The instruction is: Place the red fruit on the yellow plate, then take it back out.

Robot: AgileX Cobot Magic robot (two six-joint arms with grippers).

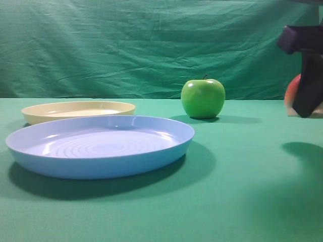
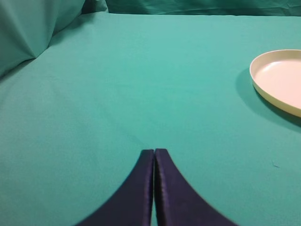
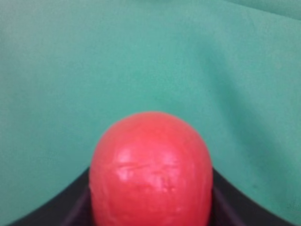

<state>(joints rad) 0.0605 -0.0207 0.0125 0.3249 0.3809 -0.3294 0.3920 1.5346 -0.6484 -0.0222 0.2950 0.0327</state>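
The red fruit (image 3: 150, 169) fills the lower middle of the right wrist view, and my right gripper (image 3: 150, 209) is shut on it, a dark finger pressed against each side. In the exterior high view the red fruit (image 1: 291, 93) is held up off the table at the far right edge, mostly hidden behind the right gripper (image 1: 306, 108). The yellow plate (image 1: 78, 111) lies empty at the back left, far from the fruit. My left gripper (image 2: 154, 151) is shut on nothing, hanging over bare green cloth with the yellow plate (image 2: 282, 80) off to its right.
A larger light-blue plate (image 1: 101, 151) lies empty at the front left, just before the yellow one. A shiny green apple (image 1: 203, 98) stands at the back, between the plates and the fruit. A green cloth covers the table and backdrop.
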